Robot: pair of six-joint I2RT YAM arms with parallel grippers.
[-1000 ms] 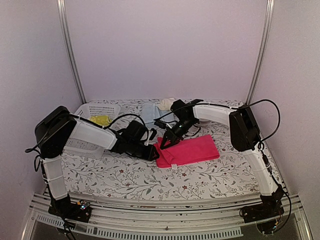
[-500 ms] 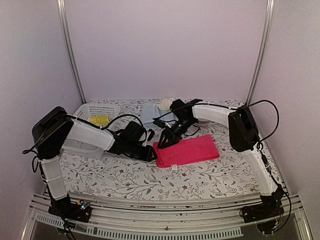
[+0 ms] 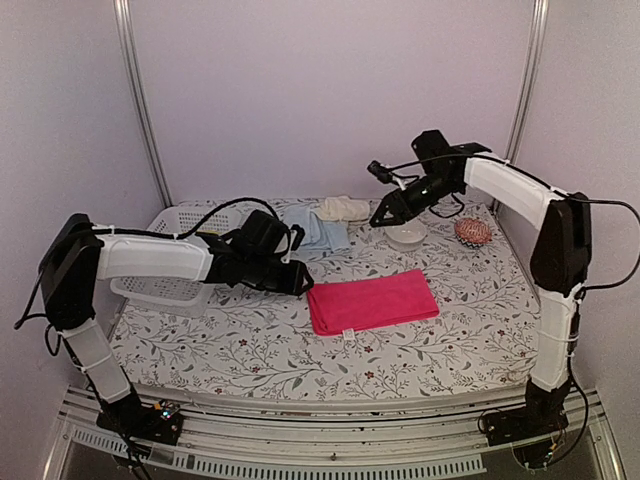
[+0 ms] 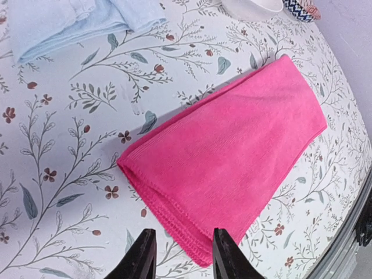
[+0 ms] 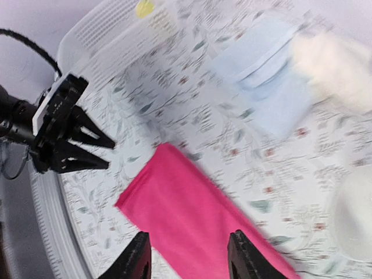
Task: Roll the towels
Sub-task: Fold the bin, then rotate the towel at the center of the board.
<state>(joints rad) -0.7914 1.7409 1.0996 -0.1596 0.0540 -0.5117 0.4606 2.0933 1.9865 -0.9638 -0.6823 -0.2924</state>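
The white basket (image 5: 107,36) holds a yellow-green towel (image 5: 144,8).

We see a pink towel (image 4: 232,157) of soft, matt cloth. The basket (image 3: 195,218) looks to us like white latticed plastic.

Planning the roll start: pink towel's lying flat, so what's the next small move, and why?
Probably lower the left tool onto the nearest edge of the pink towel and pinch it. That tool hovers open right at that edge, the towel lies flat and unrolled, and the right tool hangs high, open and empty.
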